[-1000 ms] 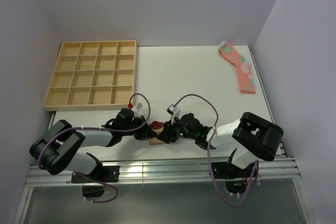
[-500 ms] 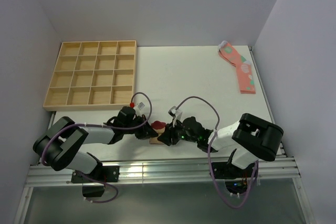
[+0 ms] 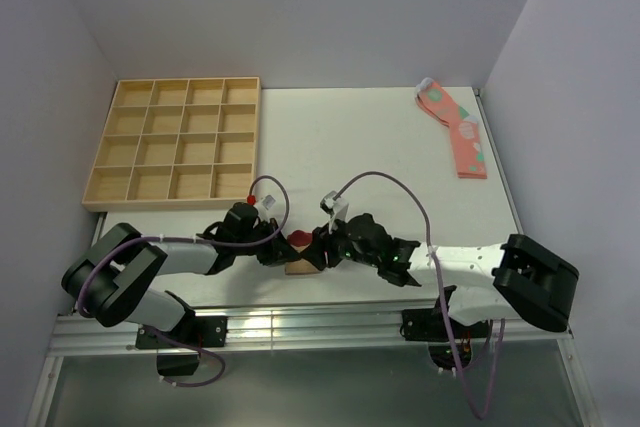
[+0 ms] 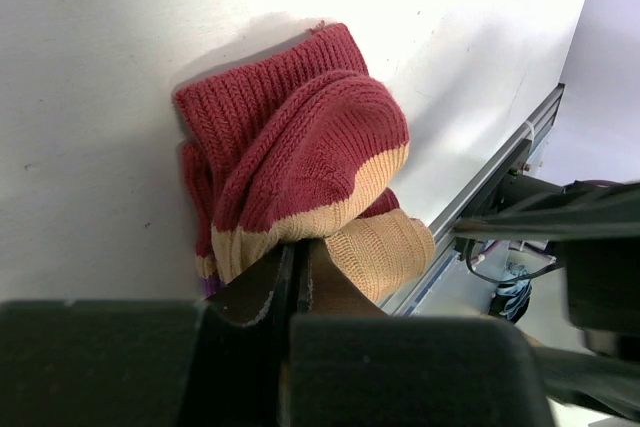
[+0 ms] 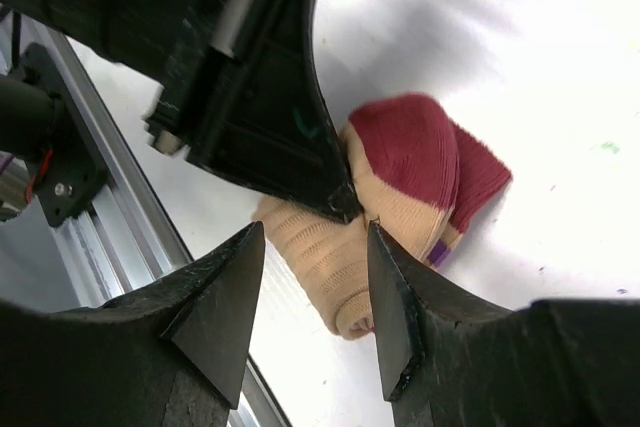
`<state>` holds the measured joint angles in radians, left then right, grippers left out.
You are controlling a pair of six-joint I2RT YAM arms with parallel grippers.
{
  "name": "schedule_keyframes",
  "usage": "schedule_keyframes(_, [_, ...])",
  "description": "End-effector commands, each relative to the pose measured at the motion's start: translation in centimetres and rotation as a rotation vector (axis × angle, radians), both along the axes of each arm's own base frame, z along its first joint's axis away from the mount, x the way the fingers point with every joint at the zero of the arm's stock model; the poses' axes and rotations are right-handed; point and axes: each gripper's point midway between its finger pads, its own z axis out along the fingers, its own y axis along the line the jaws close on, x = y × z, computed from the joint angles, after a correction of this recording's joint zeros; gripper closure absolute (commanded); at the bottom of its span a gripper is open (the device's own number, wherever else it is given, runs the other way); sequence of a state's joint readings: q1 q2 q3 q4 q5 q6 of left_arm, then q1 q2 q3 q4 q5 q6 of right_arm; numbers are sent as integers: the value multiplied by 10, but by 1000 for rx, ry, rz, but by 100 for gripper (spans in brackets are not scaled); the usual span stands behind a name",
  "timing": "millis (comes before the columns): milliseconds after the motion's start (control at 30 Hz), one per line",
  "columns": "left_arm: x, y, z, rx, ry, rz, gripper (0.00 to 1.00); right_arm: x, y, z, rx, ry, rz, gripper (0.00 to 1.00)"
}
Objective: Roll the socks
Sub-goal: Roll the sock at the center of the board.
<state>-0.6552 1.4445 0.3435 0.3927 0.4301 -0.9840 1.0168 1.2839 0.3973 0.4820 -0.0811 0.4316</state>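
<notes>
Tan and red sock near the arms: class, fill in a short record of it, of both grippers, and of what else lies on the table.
task item: tan sock with dark red toe, bunched up
place: near edge of the table, between the two arms
left gripper: shut, pinching the sock's tan fabric
right gripper: open, pointing at the sock, not gripping it
far left: wooden compartment tray
far right: pink spotted socks, lying flat
</notes>
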Motion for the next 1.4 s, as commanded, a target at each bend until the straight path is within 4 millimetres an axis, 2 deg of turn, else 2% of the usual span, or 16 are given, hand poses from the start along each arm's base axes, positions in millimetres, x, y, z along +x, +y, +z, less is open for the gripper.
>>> schedule_keyframes(0, [-17, 42, -51, 244, 84, 35, 100, 7, -1, 20, -34, -68, 0, 47])
schedule_keyframes(167, [-17, 41, -52, 244, 86, 32, 100, 0, -1, 18, -39, -66, 41, 48])
schedule_keyframes(533, [-15, 39, -52, 246, 92, 29, 100, -15, 16, -9, -105, -23, 84, 50])
schedule_keyframes(633, [-14, 39, -52, 251, 88, 29, 100, -12, 13, -18, -151, -25, 58, 50])
schedule_keyframes(867, [-14, 40, -54, 259, 90, 25, 100, -9, 7, -23, -193, -37, 40, 50])
schedule_keyframes(1367, [-12, 39, -57, 278, 102, 21, 100, -27, -2, -62, -223, 35, 40, 50])
